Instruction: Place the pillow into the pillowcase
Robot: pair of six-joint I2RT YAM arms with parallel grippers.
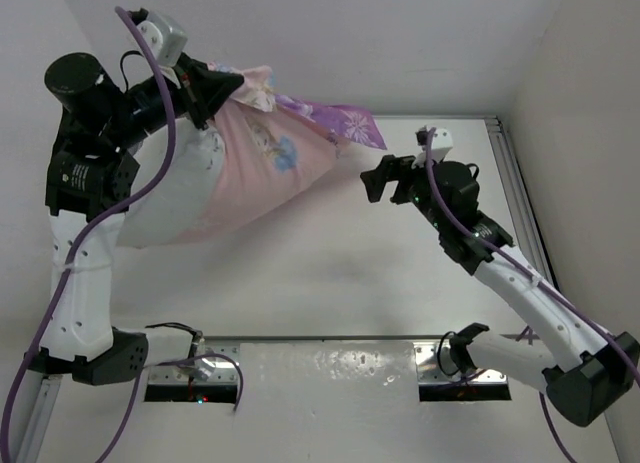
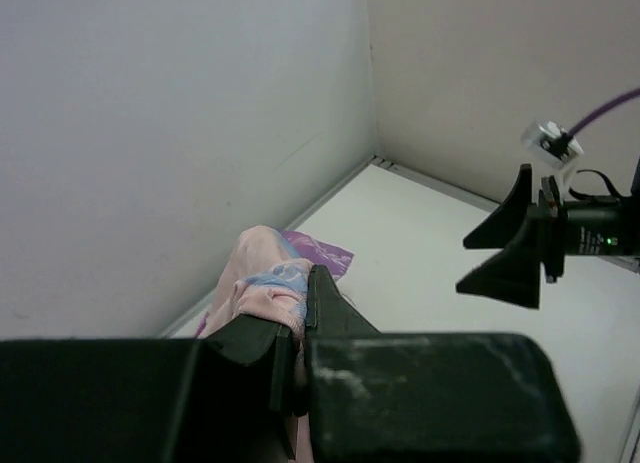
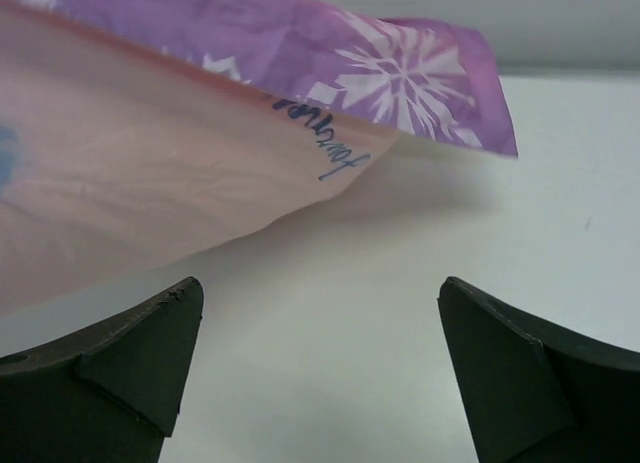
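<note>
My left gripper (image 1: 215, 88) is raised at the far left and shut on a bunched edge of the pillowcase (image 1: 275, 168), which hangs from it with its pale pink inside outward and a purple snowflake corner (image 1: 345, 123) to the right. The white pillow (image 1: 170, 198) bulges at the left under the hanging fabric, partly covered by it. In the left wrist view the pink fabric (image 2: 262, 283) is pinched between the jaws (image 2: 296, 318). My right gripper (image 1: 378, 179) is open and empty, just right of the pillowcase's lower corner (image 3: 330, 153), apart from it (image 3: 320, 288).
The white table (image 1: 330, 273) runs to a metal rail (image 1: 520, 193) on the right. White walls close in at the back and left. A shiny mounting plate (image 1: 330, 368) lies between the arm bases at the near edge.
</note>
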